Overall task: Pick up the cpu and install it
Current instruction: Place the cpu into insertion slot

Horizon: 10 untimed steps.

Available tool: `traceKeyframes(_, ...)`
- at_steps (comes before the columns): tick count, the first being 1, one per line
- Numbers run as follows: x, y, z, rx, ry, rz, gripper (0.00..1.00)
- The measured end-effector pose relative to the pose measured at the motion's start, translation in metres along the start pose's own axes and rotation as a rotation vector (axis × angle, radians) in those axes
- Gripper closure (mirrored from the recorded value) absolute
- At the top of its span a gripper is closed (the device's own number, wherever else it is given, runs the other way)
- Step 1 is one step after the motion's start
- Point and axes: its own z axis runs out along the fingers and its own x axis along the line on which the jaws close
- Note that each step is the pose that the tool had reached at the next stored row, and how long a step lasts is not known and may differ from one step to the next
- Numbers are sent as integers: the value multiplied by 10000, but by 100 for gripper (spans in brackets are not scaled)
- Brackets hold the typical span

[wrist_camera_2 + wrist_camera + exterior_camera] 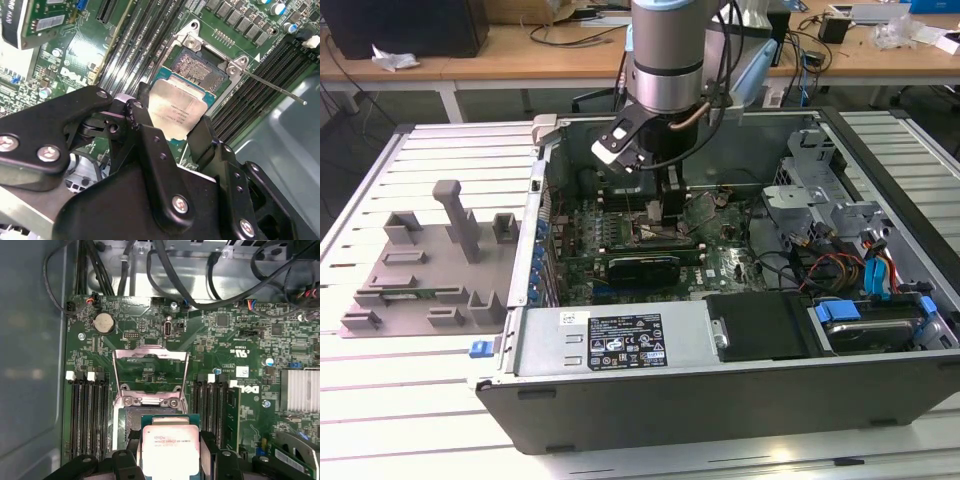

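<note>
**CPU gripped at the open socket**

At the exterior view's nine o'clock, a grey plastic fixture tray (pixel 420 270) lies on the white slatted surface (pixel 420 400). In the centre, an open dark computer case (pixel 720 405) holds a green motherboard (pixel 725 265). From twelve o'clock the arm reaches straight down. Its black end effector (pixel 660 210) clamps the silver-topped square cpu (pixel 175 112) over the black-framed socket (pixel 200 67).

Gripper (pixel 170 462) clamps cpu (pixel 169 446) by opposite edges, partly over open socket (pixel 131 421); load plate (pixel 150 371) raised.

Lab: open computer case (pixel 720 395), slatted table (pixel 420 400), cable-strewn benches (pixel 520 60).
</note>
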Motion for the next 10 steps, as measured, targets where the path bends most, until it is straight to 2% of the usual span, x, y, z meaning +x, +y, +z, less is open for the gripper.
traceKeyframes(4,12,-15,73,-2,57,-17,45)
traceKeyframes(10,30,-37,157,-2,64,-14,45)
